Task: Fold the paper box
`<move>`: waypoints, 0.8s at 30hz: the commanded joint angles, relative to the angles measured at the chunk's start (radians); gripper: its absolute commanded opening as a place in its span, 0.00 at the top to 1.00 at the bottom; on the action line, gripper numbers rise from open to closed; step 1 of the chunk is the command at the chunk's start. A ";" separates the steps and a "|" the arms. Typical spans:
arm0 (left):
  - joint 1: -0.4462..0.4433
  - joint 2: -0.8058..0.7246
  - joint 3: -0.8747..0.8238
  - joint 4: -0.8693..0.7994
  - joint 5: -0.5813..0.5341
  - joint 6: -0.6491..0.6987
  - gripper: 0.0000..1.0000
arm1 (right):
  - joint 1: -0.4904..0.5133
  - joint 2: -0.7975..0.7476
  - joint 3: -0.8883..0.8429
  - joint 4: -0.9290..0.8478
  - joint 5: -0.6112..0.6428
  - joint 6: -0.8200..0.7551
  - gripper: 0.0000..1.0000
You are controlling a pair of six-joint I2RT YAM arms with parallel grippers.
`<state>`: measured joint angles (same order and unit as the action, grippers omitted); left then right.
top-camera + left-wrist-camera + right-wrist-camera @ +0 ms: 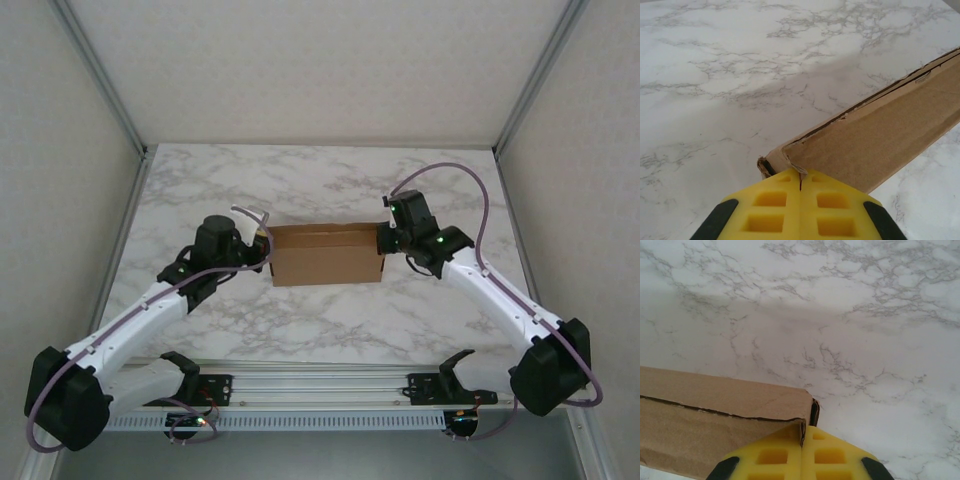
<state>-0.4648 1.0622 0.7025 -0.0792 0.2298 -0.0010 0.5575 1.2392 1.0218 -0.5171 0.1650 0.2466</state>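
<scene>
Marble table (330, 325) carries the paper box (325, 256) at frame centre. Its left end is pinched by the left gripper (263, 240) and its right end by the right gripper (384, 240), with both arms stretched inward.

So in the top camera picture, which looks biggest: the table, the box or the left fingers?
1. the table, biggest by far
2. the box
3. the left fingers, tiny at the box's end

White, grey-veined marble-pattern table (330, 330), flat and level. Enclosed on three sides by pale textured walls (60, 150). Silver metal frame posts (100, 75) at both rear corners, slanting inward.
</scene>
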 commanded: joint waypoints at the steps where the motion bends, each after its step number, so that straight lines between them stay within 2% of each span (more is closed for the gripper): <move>1: -0.033 -0.007 -0.048 -0.056 0.011 -0.005 1.00 | 0.032 -0.035 -0.077 0.017 -0.045 -0.023 1.00; 11: -0.076 -0.098 -0.121 -0.032 -0.042 0.016 1.00 | 0.044 -0.127 -0.213 0.153 -0.034 -0.086 1.00; 17: -0.102 -0.075 -0.140 -0.012 -0.078 -0.003 1.00 | 0.053 -0.113 -0.236 0.172 -0.033 0.005 1.00; 24: -0.113 -0.064 -0.153 0.002 -0.089 -0.028 1.00 | 0.066 -0.141 -0.308 0.238 0.038 0.131 1.00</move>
<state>-0.5507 0.9703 0.5930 0.0063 0.1085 -0.0044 0.5957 1.0916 0.7723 -0.2272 0.2203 0.3023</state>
